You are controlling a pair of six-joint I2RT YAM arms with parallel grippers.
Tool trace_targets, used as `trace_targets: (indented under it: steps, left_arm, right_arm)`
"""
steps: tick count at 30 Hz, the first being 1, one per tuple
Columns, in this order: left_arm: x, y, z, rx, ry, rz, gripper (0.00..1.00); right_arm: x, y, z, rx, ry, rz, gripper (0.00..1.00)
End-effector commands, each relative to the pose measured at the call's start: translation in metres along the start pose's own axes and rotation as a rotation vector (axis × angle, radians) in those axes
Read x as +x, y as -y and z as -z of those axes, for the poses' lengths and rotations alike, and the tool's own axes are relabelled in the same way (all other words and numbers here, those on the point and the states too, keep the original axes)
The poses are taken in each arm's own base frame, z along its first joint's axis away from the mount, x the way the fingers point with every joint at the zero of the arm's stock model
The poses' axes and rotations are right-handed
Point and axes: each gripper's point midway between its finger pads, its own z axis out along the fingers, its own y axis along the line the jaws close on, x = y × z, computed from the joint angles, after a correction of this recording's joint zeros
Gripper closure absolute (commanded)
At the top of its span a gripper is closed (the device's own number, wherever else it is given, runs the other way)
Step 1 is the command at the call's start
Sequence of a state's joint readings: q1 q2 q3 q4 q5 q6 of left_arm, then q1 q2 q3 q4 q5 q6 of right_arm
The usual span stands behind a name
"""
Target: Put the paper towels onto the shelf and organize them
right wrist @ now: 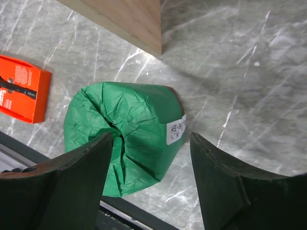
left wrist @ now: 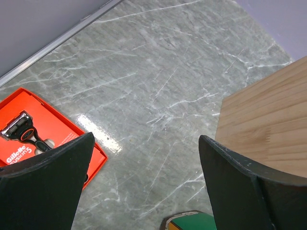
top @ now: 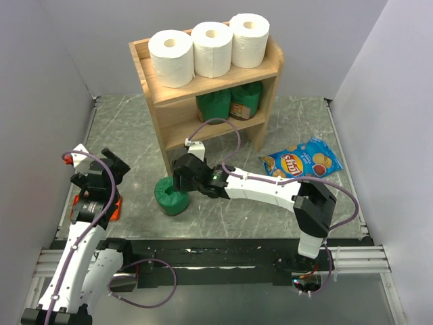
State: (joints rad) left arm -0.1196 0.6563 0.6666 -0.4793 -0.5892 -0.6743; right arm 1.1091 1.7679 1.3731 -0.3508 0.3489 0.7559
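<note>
Three white paper towel rolls (top: 170, 57), (top: 212, 49), (top: 249, 39) stand upright in a row on the top tier of the wooden shelf (top: 160, 128). My right gripper (top: 177, 177) is open and empty, just above a green wrapped package (top: 172, 198) on the table by the shelf's front left corner. In the right wrist view the gripper (right wrist: 151, 158) hangs over that package (right wrist: 129, 129), with the left finger over its crumpled end. My left gripper (top: 108, 169) is open and empty at the left; the left wrist view (left wrist: 146, 158) shows only table between the fingers.
Two more green packages (top: 215, 105), (top: 245, 100) sit on the lower tier. An orange razor box (top: 95, 206) lies at the left, also in the left wrist view (left wrist: 33, 134). A blue chips bag (top: 301, 159) lies right of the shelf. Grey walls enclose the table.
</note>
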Motion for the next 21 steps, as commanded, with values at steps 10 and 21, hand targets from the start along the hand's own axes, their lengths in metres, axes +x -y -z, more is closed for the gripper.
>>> trace_targets:
  steps: [10, 21]
  left_arm:
    - [-0.011, 0.005, 0.005, 0.018, 0.040, 0.032, 0.04]
    - [-0.013, 0.004, 0.005, 0.018, 0.047, 0.036, 0.04]
  right_arm:
    - [0.020, -0.005, -0.020, 0.004, -0.054, -0.052, 0.37]
    - [0.028, -0.005, -0.024, 0.031, -0.080, -0.026, 0.48]
